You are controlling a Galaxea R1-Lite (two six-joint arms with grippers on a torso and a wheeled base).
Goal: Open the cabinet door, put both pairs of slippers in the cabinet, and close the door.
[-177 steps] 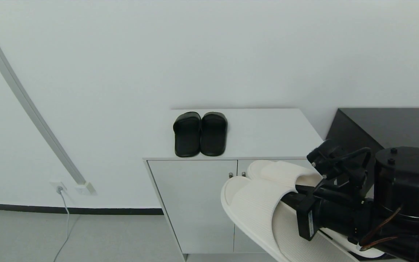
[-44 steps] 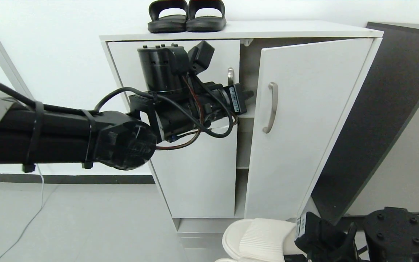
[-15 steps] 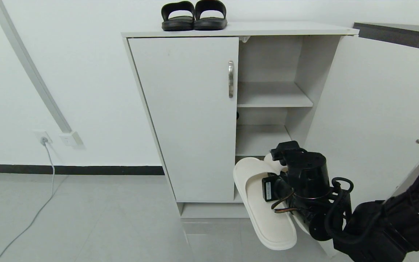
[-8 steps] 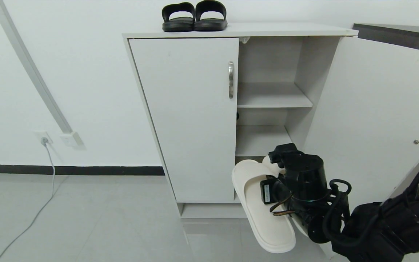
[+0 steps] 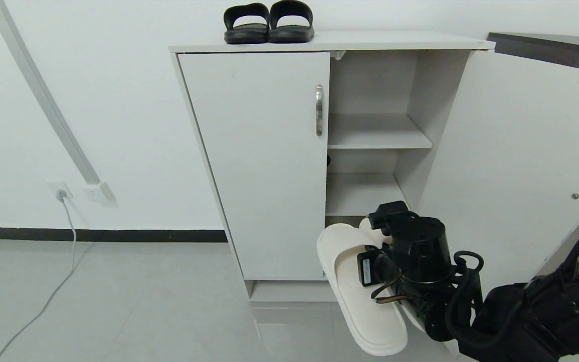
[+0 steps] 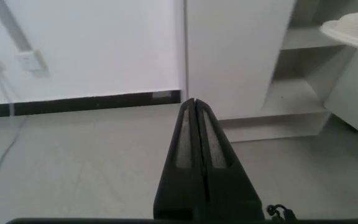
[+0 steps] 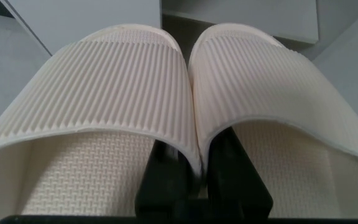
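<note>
The white cabinet (image 5: 254, 151) has its right door (image 5: 510, 166) swung wide open, showing bare shelves (image 5: 375, 131); its left door stays closed. A black pair of slippers (image 5: 269, 22) rests on the cabinet top. My right gripper (image 7: 196, 171) is shut on the inner edges of the white pair of slippers (image 5: 357, 281) (image 7: 185, 93), held low in front of the open compartment with toes toward the lower shelf. My left gripper (image 6: 194, 134) is shut and holds nothing, low above the floor before the cabinet, where a white slipper edge (image 6: 353, 28) also shows.
A dark table (image 5: 546, 45) stands right of the cabinet behind the open door. A wall socket with a trailing cable (image 5: 61, 193) and a slanted grey conduit (image 5: 38, 90) lie to the left. Grey floor (image 5: 118, 301) spreads open on the left.
Since the older frames the right door was pulled open and the left arm drew back. In the last second the right gripper with the white slippers shifted slightly left and lower.
</note>
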